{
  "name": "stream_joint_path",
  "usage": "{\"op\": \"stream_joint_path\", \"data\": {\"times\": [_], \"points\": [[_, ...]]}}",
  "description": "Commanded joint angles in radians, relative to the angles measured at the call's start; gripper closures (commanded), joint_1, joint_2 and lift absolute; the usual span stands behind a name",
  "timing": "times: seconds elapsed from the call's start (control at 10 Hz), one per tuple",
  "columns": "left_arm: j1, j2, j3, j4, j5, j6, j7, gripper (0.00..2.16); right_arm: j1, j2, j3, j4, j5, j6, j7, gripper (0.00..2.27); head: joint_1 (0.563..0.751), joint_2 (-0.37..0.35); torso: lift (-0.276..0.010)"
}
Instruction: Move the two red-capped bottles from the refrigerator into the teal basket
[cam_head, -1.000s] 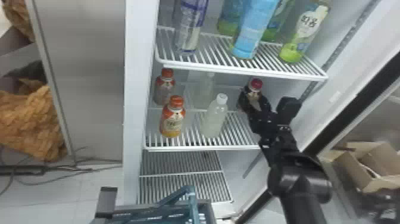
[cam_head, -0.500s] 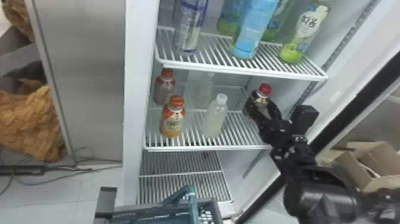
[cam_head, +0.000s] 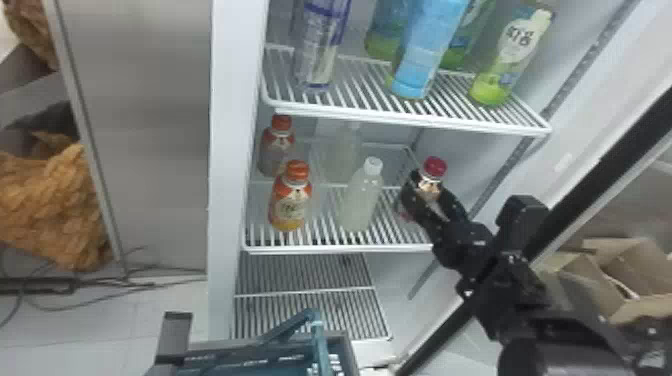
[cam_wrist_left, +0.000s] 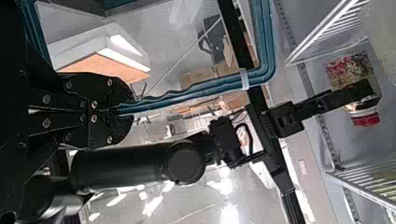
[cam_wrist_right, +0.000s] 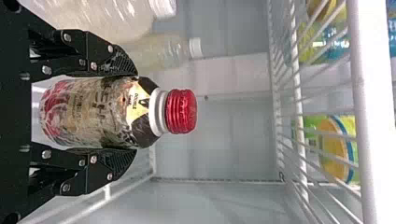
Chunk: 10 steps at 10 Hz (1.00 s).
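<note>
My right gripper (cam_head: 431, 192) is shut on a red-capped bottle (cam_head: 434, 170) at the right of the refrigerator's middle shelf. In the right wrist view the bottle (cam_wrist_right: 93, 112) sits between the two fingers of the right gripper (cam_wrist_right: 133, 112), its red cap beyond their tips. The left wrist view has that bottle (cam_wrist_left: 350, 70) farther off. There my left gripper (cam_wrist_left: 128, 108) is shut on the teal basket's handle (cam_wrist_left: 201, 91). At the bottom of the head view stands the teal basket (cam_head: 250, 346), partly cut off.
Two orange-capped bottles (cam_head: 290, 202) and two pale white-capped bottles (cam_head: 361, 200) share the middle shelf (cam_head: 340, 248). Taller bottles (cam_head: 425, 50) stand on the shelf above. A lower rack (cam_head: 305, 292) lies below. The door frame runs diagonally at the right, beside cardboard boxes (cam_head: 595, 270).
The right gripper and its red-capped bottle first moved rightward, then came forward toward the shelf's front and slightly back left. The basket has shifted little.
</note>
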Motion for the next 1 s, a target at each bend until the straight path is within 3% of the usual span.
{"op": "stream_joint_path", "data": {"times": [0.0, 0.9], "points": [[0.000, 0.000, 0.000, 0.000, -0.004, -0.002, 0.000, 1.13, 0.053, 0.014, -0.011, -0.058, -0.020, 0.034, 0.000, 0.80, 0.695, -0.350, -0.228], [0.000, 0.001, 0.002, 0.000, -0.008, -0.005, 0.002, 1.13, 0.384, 0.082, -0.093, -0.470, -0.108, 0.267, 0.000, 0.80, 0.695, -0.350, -0.228]]}}
